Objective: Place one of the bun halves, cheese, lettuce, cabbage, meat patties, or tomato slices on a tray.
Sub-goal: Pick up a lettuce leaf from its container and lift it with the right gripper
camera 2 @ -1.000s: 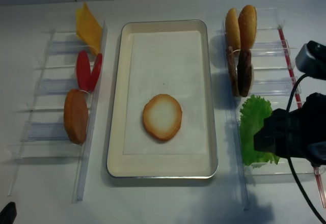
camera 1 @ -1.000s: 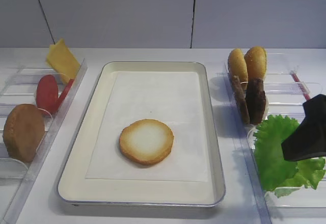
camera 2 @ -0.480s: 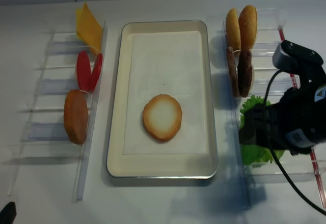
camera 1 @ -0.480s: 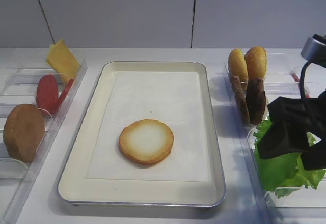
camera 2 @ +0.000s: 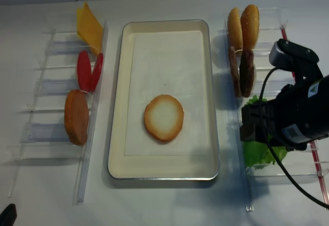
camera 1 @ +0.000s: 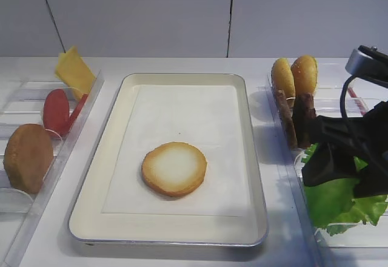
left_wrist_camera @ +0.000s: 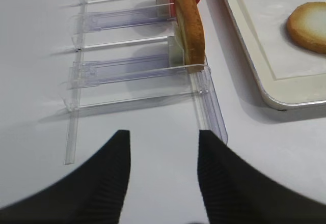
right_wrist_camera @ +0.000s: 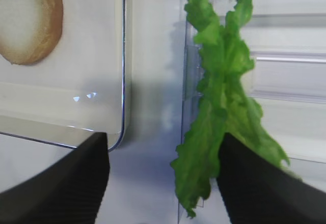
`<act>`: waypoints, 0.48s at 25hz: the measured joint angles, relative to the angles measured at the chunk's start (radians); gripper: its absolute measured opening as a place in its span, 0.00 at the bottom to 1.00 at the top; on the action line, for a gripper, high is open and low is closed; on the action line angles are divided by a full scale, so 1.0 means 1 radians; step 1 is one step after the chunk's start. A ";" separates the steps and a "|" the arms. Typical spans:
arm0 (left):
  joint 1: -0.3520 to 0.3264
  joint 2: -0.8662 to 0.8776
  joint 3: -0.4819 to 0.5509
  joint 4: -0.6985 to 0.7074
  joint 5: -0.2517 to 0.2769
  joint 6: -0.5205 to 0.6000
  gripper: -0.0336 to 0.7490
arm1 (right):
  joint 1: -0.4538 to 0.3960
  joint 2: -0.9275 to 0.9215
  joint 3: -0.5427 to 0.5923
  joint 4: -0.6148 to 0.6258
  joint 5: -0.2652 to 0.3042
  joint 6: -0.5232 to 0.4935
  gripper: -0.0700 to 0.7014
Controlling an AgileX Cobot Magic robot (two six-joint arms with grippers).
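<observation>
Right pincer hangs tilted down over the lettuce, fingers spread wide, gripping nothing.

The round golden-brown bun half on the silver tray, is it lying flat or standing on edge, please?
Flat: the bun half lies cut face up on the tray's paper liner.

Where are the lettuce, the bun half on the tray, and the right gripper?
lettuce point(right_wrist_camera: 219, 107), right wrist view, leaf middle.
bun half point(camera 1: 174, 168), exterior high view, cut face.
right gripper point(right_wrist_camera: 163, 175), right wrist view, between fingertips.
</observation>
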State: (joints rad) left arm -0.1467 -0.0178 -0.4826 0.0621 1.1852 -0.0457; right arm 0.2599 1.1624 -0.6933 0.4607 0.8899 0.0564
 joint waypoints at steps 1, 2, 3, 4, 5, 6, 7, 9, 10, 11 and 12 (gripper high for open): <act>0.000 0.000 0.000 0.000 0.000 0.000 0.42 | 0.000 0.000 0.000 -0.004 0.000 0.000 0.70; 0.000 0.000 0.000 0.000 0.000 0.000 0.42 | 0.000 0.000 0.000 -0.008 0.000 0.000 0.67; 0.000 0.000 0.000 0.000 0.000 0.000 0.42 | 0.000 0.000 0.000 -0.014 0.000 0.002 0.64; 0.000 0.000 0.000 0.000 0.000 0.000 0.42 | 0.000 0.000 0.000 -0.024 0.000 0.008 0.60; 0.000 0.000 0.000 0.000 0.000 0.000 0.42 | 0.000 0.000 0.000 -0.028 0.000 0.009 0.57; 0.000 0.000 0.000 0.000 0.000 0.000 0.42 | 0.000 0.000 0.000 -0.031 0.000 0.015 0.54; 0.000 0.000 0.000 0.000 0.000 0.000 0.42 | 0.000 0.000 0.000 -0.032 0.000 0.017 0.51; 0.000 0.000 0.000 0.000 0.000 0.000 0.42 | 0.000 0.000 -0.002 -0.037 0.005 0.021 0.43; 0.000 0.000 0.000 0.000 0.000 0.000 0.42 | 0.000 0.000 -0.005 -0.039 0.012 0.021 0.39; 0.000 0.000 0.000 0.000 0.000 0.000 0.42 | 0.000 0.000 -0.010 -0.048 0.020 0.026 0.34; 0.000 0.000 0.000 0.000 0.000 0.000 0.42 | 0.002 0.000 -0.017 -0.058 0.024 0.032 0.29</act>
State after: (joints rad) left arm -0.1467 -0.0178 -0.4826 0.0621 1.1852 -0.0457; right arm 0.2617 1.1624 -0.7104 0.4030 0.9142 0.0889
